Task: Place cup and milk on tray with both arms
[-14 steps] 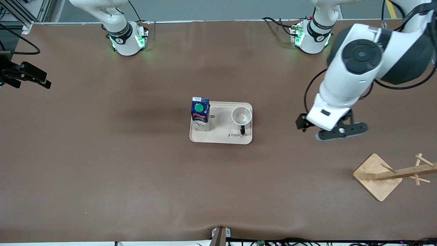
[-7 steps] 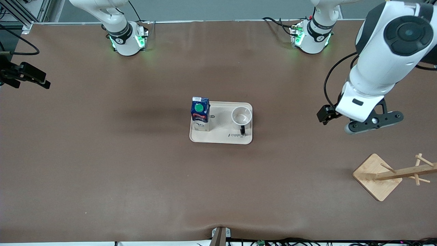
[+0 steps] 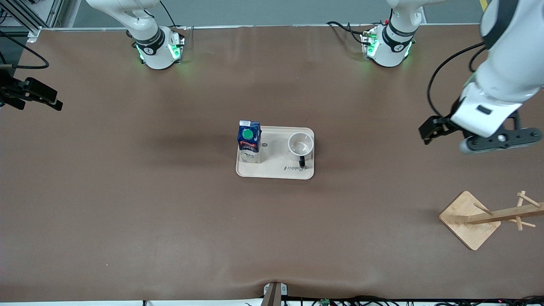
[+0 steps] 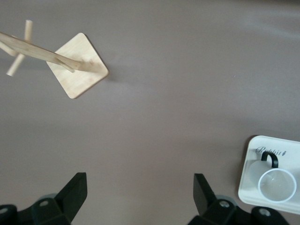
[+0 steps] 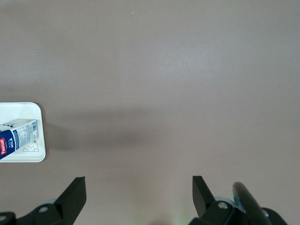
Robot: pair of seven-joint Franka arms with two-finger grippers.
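The cream tray [image 3: 276, 171] lies at the middle of the table. The blue milk carton [image 3: 249, 142] stands upright on it at the right arm's end. The white cup [image 3: 301, 143] stands on it at the left arm's end, its black handle toward the front camera. My left gripper [image 3: 495, 140] hangs open and empty over bare table toward the left arm's end, well apart from the tray. Its wrist view shows its open gripper [image 4: 140, 183], the cup [image 4: 276, 183] and the tray [image 4: 246, 187]. My right gripper [image 3: 32, 93] is open and empty at the right arm's end; its wrist view shows its open gripper [image 5: 139, 185], the milk [image 5: 16, 136] and the tray [image 5: 28, 108].
A wooden peg stand with a square base [image 3: 469, 219] sits near the left arm's end, nearer the front camera than the left gripper; it also shows in the left wrist view [image 4: 77, 65]. The two arm bases [image 3: 159, 49] [image 3: 389, 46] stand at the table's edge farthest from the camera.
My left arm has drawn away from the tray toward its own end of the table, its gripper open and empty. The right arm, cup, milk and tray have not moved.
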